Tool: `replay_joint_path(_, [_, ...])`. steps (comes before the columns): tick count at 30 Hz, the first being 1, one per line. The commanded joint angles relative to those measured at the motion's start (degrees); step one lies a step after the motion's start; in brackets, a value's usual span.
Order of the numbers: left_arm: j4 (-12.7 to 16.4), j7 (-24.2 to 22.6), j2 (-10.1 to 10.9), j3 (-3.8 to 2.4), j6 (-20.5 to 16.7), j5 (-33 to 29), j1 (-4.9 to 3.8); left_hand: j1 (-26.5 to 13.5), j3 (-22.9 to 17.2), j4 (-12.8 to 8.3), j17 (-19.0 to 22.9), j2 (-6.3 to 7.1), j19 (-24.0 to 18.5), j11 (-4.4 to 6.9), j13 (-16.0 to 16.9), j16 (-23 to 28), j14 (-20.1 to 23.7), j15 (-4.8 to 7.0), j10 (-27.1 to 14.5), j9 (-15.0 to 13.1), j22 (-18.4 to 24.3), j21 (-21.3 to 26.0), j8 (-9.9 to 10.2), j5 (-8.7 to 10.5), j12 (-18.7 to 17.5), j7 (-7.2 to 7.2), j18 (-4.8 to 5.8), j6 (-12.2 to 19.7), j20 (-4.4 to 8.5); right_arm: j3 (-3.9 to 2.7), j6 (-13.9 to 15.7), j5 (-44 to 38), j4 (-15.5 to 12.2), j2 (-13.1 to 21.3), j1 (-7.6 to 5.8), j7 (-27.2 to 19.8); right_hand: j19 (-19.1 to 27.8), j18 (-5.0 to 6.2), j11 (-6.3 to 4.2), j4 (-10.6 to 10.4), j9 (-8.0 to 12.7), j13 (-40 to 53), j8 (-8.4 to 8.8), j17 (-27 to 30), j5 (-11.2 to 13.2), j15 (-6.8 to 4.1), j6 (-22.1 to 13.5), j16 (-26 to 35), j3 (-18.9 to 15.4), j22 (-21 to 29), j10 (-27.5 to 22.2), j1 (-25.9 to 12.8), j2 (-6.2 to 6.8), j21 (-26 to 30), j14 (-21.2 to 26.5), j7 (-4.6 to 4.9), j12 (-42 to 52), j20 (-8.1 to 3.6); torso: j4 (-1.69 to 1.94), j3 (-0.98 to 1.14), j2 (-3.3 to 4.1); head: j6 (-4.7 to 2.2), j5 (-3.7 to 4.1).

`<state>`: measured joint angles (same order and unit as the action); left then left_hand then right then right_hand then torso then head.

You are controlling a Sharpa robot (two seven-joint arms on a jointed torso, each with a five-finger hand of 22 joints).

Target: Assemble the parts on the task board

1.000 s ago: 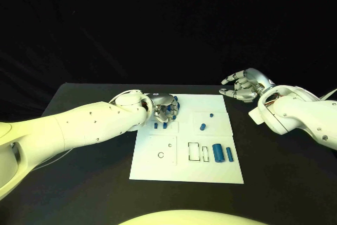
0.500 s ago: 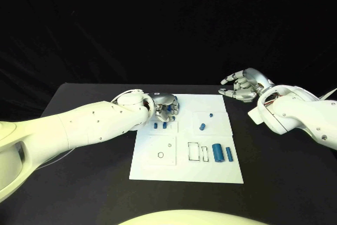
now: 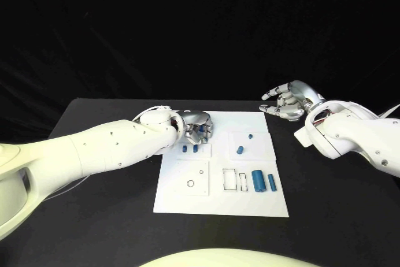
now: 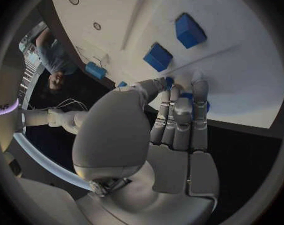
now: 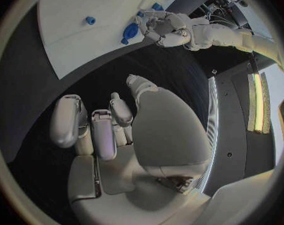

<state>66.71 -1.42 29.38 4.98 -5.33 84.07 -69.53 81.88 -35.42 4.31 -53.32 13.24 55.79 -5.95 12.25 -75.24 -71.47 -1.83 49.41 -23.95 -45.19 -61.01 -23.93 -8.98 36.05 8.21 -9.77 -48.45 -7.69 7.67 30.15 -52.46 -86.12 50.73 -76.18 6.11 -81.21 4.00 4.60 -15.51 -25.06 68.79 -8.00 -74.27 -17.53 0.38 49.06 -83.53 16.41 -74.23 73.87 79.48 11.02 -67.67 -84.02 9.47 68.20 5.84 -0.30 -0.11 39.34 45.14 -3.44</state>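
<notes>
From my head view, the left hand [image 3: 196,130] covers the upper left of the task board [image 3: 221,206]. I cannot tell what its fingertips [image 4: 182,96] hide; a blue part [image 4: 206,105] only peeks out beside them.

Left hand [image 3: 196,128] edged toward board's far edge — slightly.

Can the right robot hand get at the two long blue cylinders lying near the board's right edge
Probably yes. The right robot hand holds nothing beyond the task board's far right corner, and nothing lies between it and the long blue cylinders; the left robot hand works elsewhere.
</notes>
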Motion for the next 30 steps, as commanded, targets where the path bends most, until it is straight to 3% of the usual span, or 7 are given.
replay_joint_path(1, [-0.08, -0.14, -0.27, -0.02, 0.43, 0.0, -0.01, -0.53, -1.04, -1.66, -1.82, -1.57, 1.72, 0.82, -0.8, -2.02, -1.0, 0.46, 2.04, 0.84, -2.02, -1.77, 1.18, 0.38, -0.88, -0.12, 0.09, -1.66, 0.26, -0.01, -0.19, -0.07, -0.01, -0.08, 0.03, -0.05, 0.6, 0.86, -0.24, -0.47, 0.44, -0.16, -1.35, -3.91, -0.88, -0.45, -0.08, 0.79, 2.15, -2.49, -1.34, -0.48, 1.52, 0.61, -2.58, -0.05, -0.32, -0.02, -0.04, 0.01, 0.01, 0.01, 0.04])
replay_joint_path(20, [-1.12, 1.11, -0.74, 0.03, 2.43, 0.52, -0.01, -0.26, -1.37, -2.61, -1.13, -1.79, 1.5, 0.42, -1.54, -2.18, -0.93, 0.27, 2.25, 1.27, -2.52, -2.38, 2.39, 0.4, -2.55, 0.3, 0.16, -1.96, 0.35, -0.01, -0.25, -0.09, 0.01, -0.1, 0.03, 0.01, 0.6, 0.86, -0.24, -0.47, 0.44, -0.16, -1.35, -3.91, -0.88, -0.45, -0.08, 0.79, 2.15, -2.49, -1.34, -0.48, 1.52, 0.61, -2.58, -0.05, -0.32, -0.02, -0.04, -0.01, 0.04, 0.2, 0.13])
replay_joint_path(25, [-1.16, 0.71, -0.72, 0.04, 1.83, 0.78, -0.01, 0.23, -1.64, -3.33, -0.87, -2.09, 1.48, 0.29, -1.85, -2.24, -0.89, 0.17, 2.63, 1.55, -3.05, -2.91, 3.19, 0.36, -3.29, 0.61, 0.18, -1.95, 0.25, -0.01, -0.24, -0.09, 0.0, -0.11, 0.03, -0.01, 0.55, 0.84, -0.26, -0.47, 0.43, -0.17, -1.4, -3.86, -0.88, -0.47, -0.02, 0.85, 2.21, -2.5, -1.28, -0.52, 1.52, 0.59, -2.58, -0.07, -0.3, -0.03, -0.04, 0.01, 0.04, 0.17, 0.13])
replay_joint_path(30, [-0.92, -0.33, -0.56, 0.04, 0.3, 0.51, 0.0, 0.73, -1.67, -4.26, -3.2, -2.68, 3.28, 0.85, -1.7, -3.58, -2.68, 0.61, 5.18, 1.58, -5.83, -5.15, 3.54, 0.39, -3.23, 0.61, 0.63, -3.38, 0.46, -0.01, -0.2, -0.09, -0.03, -0.13, 0.03, -0.07, 0.55, 0.85, -0.27, -0.49, 0.42, -0.15, -1.45, -3.86, -0.88, -0.48, 0.05, 0.87, 2.25, -2.47, -1.23, -0.56, 1.51, 0.64, -2.59, -0.08, -0.27, -0.04, 0.0, -0.03, 0.03, 0.25, 0.1])
